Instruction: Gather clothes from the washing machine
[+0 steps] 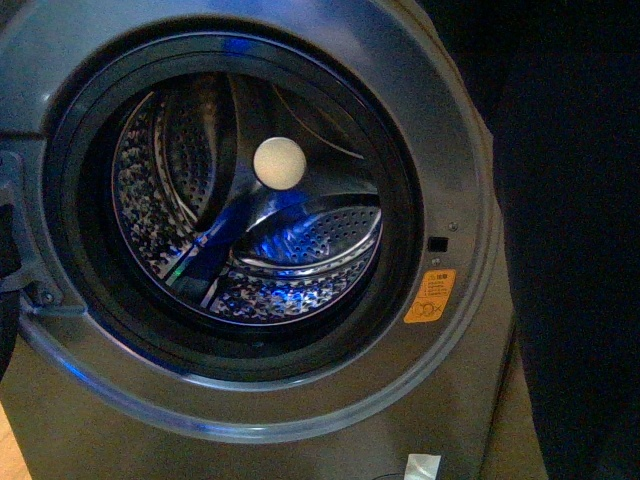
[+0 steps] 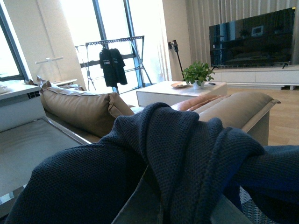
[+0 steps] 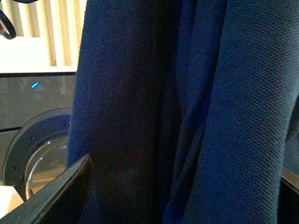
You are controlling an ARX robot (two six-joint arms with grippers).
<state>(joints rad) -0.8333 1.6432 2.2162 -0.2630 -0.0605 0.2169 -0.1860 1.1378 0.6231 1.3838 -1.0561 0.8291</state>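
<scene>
The clothes (image 2: 187,154), a dark navy knit garment, lie draped over my left gripper (image 2: 180,207), which is shut on them; its grey fingers (image 2: 135,207) poke out beneath the folds. In the right wrist view the same clothes (image 3: 196,102) hang in long folds across my right gripper (image 3: 177,196), which is open; one dark finger (image 3: 60,196) shows beside the cloth. The washing machine (image 1: 460,150) fills the front view with its porthole open and its perforated drum (image 1: 250,260) lit blue. No cloth shows in the drum. Neither gripper appears in the front view.
A white cap (image 1: 279,163) sits inside the drum. An orange sticker (image 1: 430,296) marks the machine's front. A dark mass (image 1: 570,250) covers the front view's right side. The round glass door (image 3: 42,163) shows behind the cloth. A tan sofa (image 2: 79,107) stands behind the left gripper.
</scene>
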